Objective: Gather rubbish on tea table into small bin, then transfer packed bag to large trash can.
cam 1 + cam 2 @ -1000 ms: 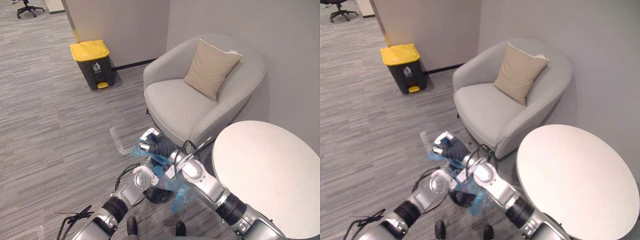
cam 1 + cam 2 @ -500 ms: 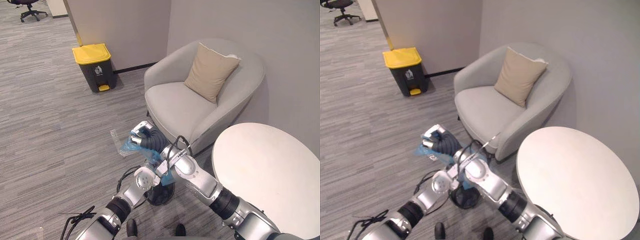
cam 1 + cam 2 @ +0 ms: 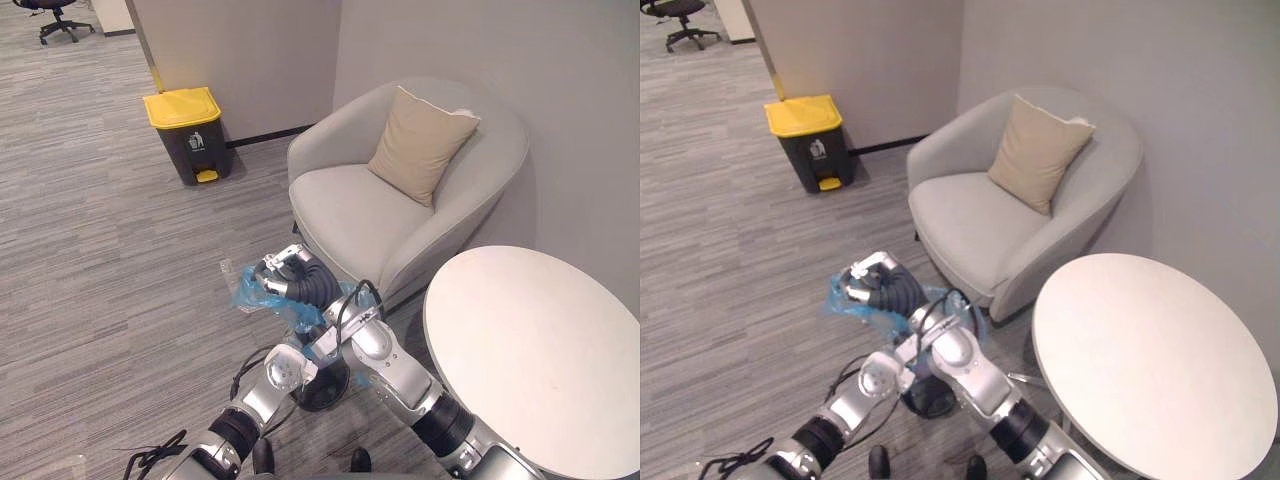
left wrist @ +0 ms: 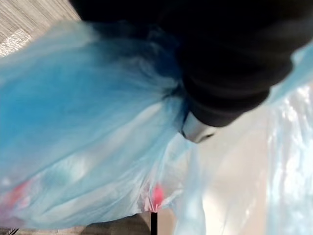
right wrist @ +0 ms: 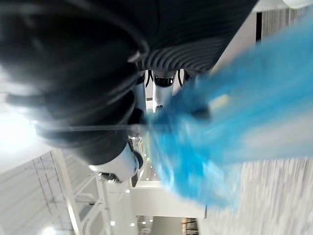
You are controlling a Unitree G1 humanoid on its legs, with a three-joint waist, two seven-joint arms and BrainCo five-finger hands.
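Blue bag (image 3: 248, 292) is hanging bunched from your right hand (image 3: 290, 277), which is opening round the plastic in front of the armchair (image 3: 360, 215), off the seat's front corner. The hand looks to be letting go of the plastic, though your right wrist view is giving you little more than a blue streak. A second ago that hand was sitting closer to the armchair's front edge, with the bag's bulk drooping below the forearm. Now it is reaching further out from the armchair over the open floor, and the plastic is trailing back under the forearm. Half a second ago it was already nearly where you are seeing it now. Part of the shift is the camera's: the whole picture has slid slightly since the first frame, and the armchair itself is not moving.

Your left hand (image 4: 230, 58) is sitting buried in the bag's folds, with pink scraps showing through the film. It is closed on the plastic. Its arm is staying low in front of the armchair, as before, beside the small bin (image 3: 322, 392), which is standing on the floor under your right forearm.

The tea table (image 3: 530, 350) is standing just beside the armchair on its right. A cushion (image 3: 422, 142) is leaning against the armchair's back. The large trash can (image 3: 187, 132) is standing well apart from the armchair, along the wall to its left.
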